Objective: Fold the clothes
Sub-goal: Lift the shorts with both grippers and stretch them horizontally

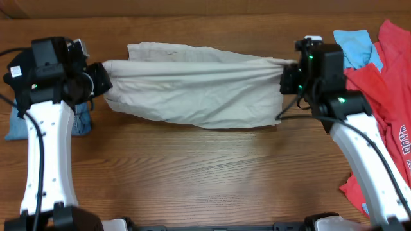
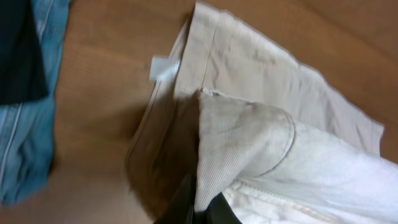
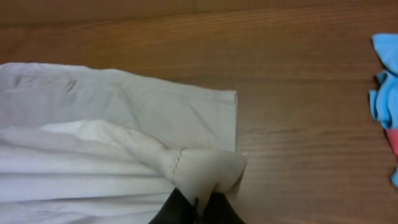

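My left gripper [image 1: 103, 80] is closed on one end of the trousers [image 1: 192, 90]. It sits at about 10 o'clock from the middle of the table [image 1: 205, 179] in the overhead view. My right gripper [image 1: 286, 76] is pinched on the other end, at about 2 o'clock. The trousers stretch between the two, across the 12 o'clock part of the table. Long creases run from one grip to the other along the upper layer, which is pulled tight. The lower edge sags in a curve toward 6 o'clock.

In my left wrist view my dark fingers [image 2: 186, 208] show at 6 o'clock with a rounded flap of beige cloth rising from between them. Past it, toward 12 o'clock, the waistband lies on the wood with a small white label [image 2: 163, 67] sticking out of its edge at 11 o'clock. Blue jeans [image 2: 25, 124] lie at 9 o'clock, apart from the trousers. Above them there is something dark that I cannot make out.

In my right wrist view my fingers [image 3: 180, 211] at 6 o'clock clamp a bunched knot of cloth. A flat layer of the trousers lies on the table beyond it, with its straight hem facing 3 o'clock. A blue cloth [image 3: 385, 81] is at 3 o'clock, well apart. In the overhead view it lies against a red shirt [image 1: 385, 83] at the table's 3 o'clock edge, under and beside my right arm.
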`<move>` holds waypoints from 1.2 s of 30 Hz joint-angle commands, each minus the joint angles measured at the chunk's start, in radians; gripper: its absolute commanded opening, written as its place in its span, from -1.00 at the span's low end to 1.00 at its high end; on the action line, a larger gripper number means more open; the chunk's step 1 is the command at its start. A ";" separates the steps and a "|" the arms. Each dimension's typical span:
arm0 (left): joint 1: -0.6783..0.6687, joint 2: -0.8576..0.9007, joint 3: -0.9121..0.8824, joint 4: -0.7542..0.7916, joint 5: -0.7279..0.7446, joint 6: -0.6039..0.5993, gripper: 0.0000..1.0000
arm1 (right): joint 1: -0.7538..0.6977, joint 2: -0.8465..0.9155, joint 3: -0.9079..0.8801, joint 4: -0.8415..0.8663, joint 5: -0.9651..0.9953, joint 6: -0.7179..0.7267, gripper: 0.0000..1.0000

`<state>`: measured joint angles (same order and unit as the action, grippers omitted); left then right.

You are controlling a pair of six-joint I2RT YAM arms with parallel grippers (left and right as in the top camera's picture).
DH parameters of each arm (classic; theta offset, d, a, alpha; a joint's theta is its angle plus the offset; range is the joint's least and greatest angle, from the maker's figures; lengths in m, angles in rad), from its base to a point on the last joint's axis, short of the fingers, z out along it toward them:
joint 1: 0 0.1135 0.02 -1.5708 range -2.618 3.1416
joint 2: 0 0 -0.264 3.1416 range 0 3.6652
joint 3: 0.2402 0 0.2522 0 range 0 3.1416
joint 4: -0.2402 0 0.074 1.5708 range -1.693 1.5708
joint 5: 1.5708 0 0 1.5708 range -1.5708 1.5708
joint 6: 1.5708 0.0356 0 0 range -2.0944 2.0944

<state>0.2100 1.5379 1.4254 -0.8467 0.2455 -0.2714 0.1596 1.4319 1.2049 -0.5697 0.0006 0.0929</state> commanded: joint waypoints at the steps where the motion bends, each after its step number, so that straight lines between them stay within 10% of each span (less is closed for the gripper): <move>1: -0.003 0.089 0.011 0.083 -0.074 -0.024 -0.90 | -0.035 0.080 0.026 0.091 0.059 -0.023 -0.85; 20: -0.092 0.418 0.011 0.615 -0.111 -0.044 -0.92 | -0.044 0.381 0.026 0.422 0.070 -0.049 -0.92; 36: -0.099 0.452 0.011 0.663 -0.231 -0.047 -0.91 | -0.044 0.449 0.026 0.554 0.069 -0.048 -0.89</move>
<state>0.1040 1.9827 1.4258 -0.1936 0.1001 -0.3088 0.1261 1.8683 1.2060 -0.0242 0.0315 0.0505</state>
